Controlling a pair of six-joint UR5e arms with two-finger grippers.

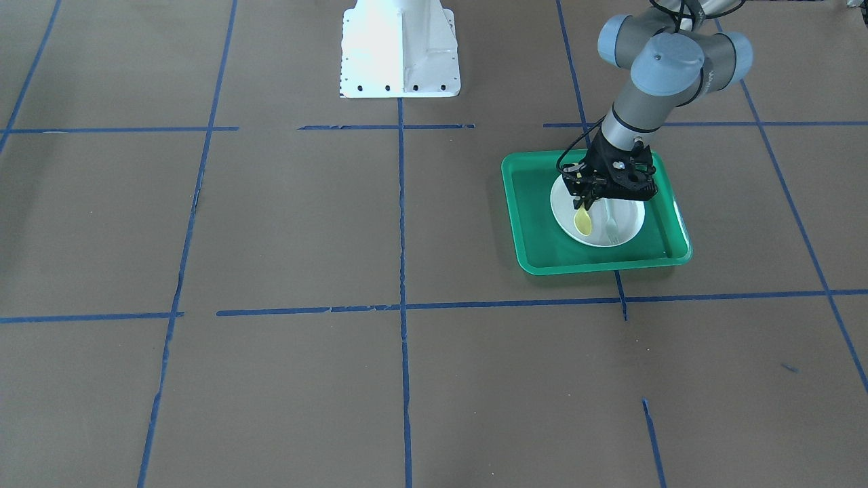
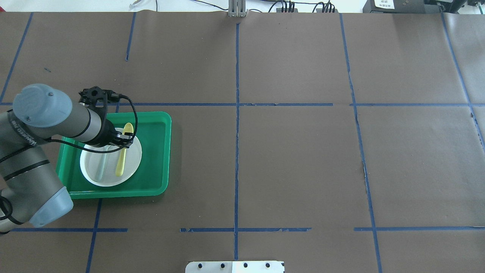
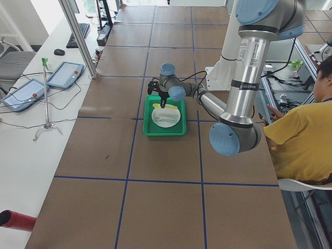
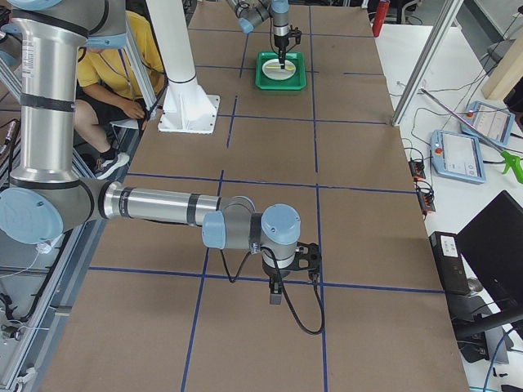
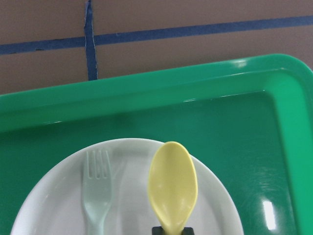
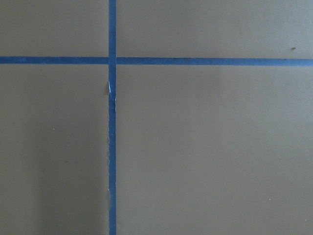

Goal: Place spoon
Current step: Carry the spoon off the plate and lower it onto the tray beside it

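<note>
The yellow spoon (image 2: 122, 159) is over the white plate (image 2: 93, 167) in the green tray (image 2: 155, 151) on the table's left. My left gripper (image 2: 124, 141) is shut on the spoon's neck, just behind the bowl. In the left wrist view the spoon bowl (image 5: 173, 186) reaches the plate's (image 5: 54, 200) far rim, with the fingertips (image 5: 157, 230) at the frame's bottom. I cannot tell whether the spoon touches the plate. The front view shows the spoon (image 1: 582, 221) below the gripper (image 1: 587, 201). My right gripper (image 4: 275, 292) hangs well above bare table far from the tray; I cannot tell if it is open.
A pale grey-green fork (image 2: 100, 167) lies on the plate beside the spoon, also in the left wrist view (image 5: 98, 191). The white robot base (image 1: 400, 54) stands at the table's near middle edge. Blue tape lines cross the brown table cover. An operator (image 3: 301, 140) sits beside the table.
</note>
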